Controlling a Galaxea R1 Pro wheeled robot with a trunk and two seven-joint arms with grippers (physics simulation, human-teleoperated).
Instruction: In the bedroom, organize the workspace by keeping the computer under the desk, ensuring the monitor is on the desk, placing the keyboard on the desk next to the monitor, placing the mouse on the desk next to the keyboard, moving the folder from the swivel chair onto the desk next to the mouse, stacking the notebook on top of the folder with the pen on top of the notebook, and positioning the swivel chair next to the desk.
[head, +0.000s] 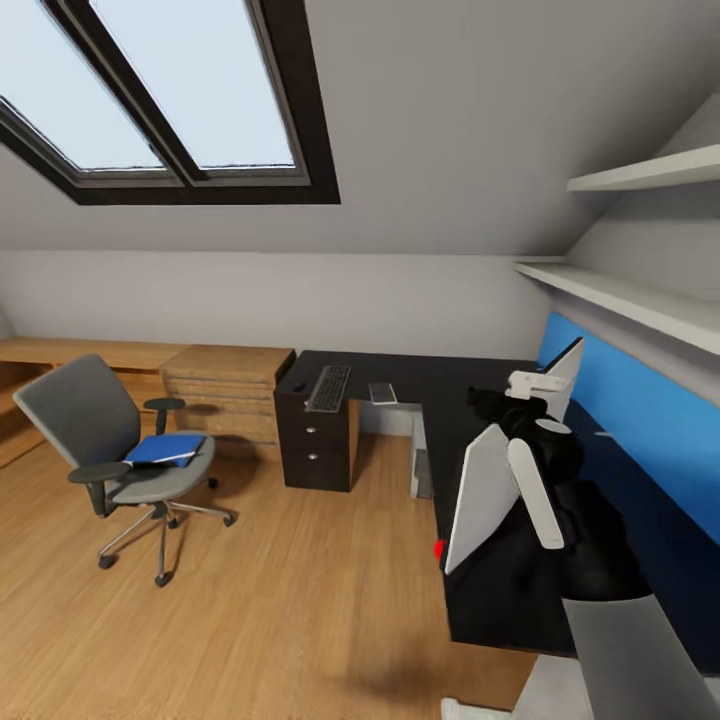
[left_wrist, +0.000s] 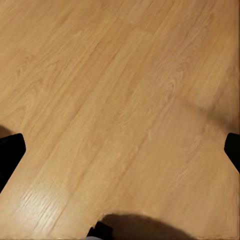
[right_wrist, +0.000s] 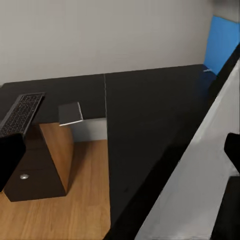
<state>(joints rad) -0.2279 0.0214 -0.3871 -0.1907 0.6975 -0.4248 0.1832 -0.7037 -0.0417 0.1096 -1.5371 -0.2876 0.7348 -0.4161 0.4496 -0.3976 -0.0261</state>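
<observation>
The glossy black L-shaped tabletop (head: 420, 385) on white legs fills the attic bedroom's right side, and on its near wing, close to the front edge, stands the wide flat monitor (head: 482, 495), white back towards us, red dot at its lower corner. The right arm reaches over that wing beside the screen — my read is the monitor step is in hand; next it wants squaring up, well in from the edge.

Away on the plank floor (left_wrist: 120, 100) sits the grey swivel chair (head: 85, 420), well apart from the tabletop, the flat bright-blue folder (head: 165, 448) on its seat. The slim grey keyboard (head: 328, 388) lies on the far wing, near its left end.

The right wrist view adds the monitor's white back close alongside the right pincer (right_wrist: 120, 150), fingers spread, nothing between. The left wrist view offers bare planks, left pincer (left_wrist: 122, 150) spread wide.
</observation>
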